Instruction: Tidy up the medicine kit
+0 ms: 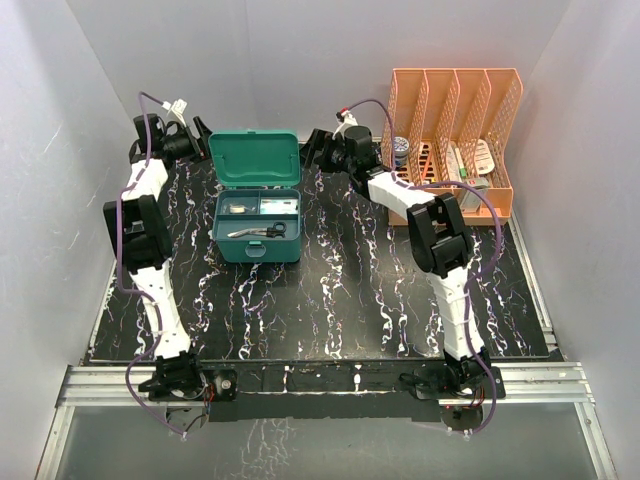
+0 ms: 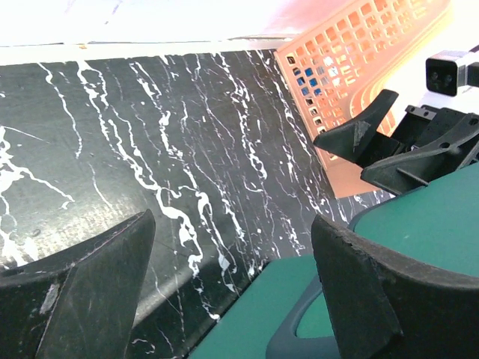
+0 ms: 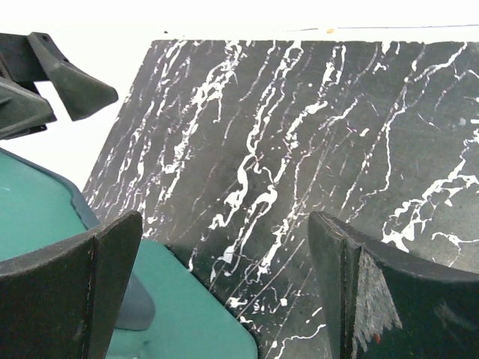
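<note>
Hazards at the raised lid of the medicine kit (image 1: 257, 238). The kit is shown left of centre on the black marbled table (image 1: 360, 300), its base open toward the camera and its lid (image 1: 255, 158) swung up behind it; the exact tilt of the lid cannot be told. Scissors (image 1: 262, 231) and a few small pale items are seen lying in the base. The left gripper (image 2: 233, 221) is held just beside the left rear corner of the lid and the right gripper (image 3: 224, 217) just beside the right rear corner; both pairs of jaws are spread wide and nothing is held in either. Each gripper appears in the other's wrist view, so the two are judged to be close across the lid. Three risks are suggested. If the lid is pushed from one side only, the light box may be skewed or slid along the table instead of being closed. If the lid is dropped quickly, anything standing above the rim could be caught beneath it. If both arms are advanced together, the fingers may be brought into collision. The orange file rack (image 1: 455, 110) stands near the right arm and could be brushed by its elbow.
</note>
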Controlling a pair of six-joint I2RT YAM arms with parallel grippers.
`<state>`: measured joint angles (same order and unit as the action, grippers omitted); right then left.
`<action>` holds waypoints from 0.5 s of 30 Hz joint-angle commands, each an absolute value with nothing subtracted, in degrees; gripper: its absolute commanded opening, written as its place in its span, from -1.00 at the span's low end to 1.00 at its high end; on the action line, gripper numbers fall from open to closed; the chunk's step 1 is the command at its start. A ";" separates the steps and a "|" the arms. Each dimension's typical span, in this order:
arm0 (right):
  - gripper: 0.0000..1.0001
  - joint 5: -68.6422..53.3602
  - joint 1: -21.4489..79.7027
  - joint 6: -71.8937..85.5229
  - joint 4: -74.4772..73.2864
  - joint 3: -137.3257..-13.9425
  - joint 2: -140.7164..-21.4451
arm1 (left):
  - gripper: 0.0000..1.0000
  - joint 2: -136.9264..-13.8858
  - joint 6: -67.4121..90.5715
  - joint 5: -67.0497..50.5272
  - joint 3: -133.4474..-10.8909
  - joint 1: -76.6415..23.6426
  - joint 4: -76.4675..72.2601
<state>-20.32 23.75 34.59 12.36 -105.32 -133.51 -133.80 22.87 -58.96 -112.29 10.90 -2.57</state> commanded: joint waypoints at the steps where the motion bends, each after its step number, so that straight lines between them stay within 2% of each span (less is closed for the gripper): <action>1: 0.83 -22.45 24.70 33.22 16.62 -104.05 -126.71 | 0.67 -127.67 23.21 -63.44 -110.65 10.56 -2.71; 8: 0.83 -22.69 24.82 31.76 15.49 -99.06 -120.48 | 0.66 -122.12 20.69 -65.91 -106.36 10.58 0.96; 15: 0.83 -23.81 25.08 27.25 10.45 -93.06 -113.22 | 0.66 -114.94 7.35 -67.17 -98.68 10.55 13.50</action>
<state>-22.48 24.62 31.00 11.00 -95.61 -119.57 -122.61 16.32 -63.83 -101.78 10.76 5.13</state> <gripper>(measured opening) 0.915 0.832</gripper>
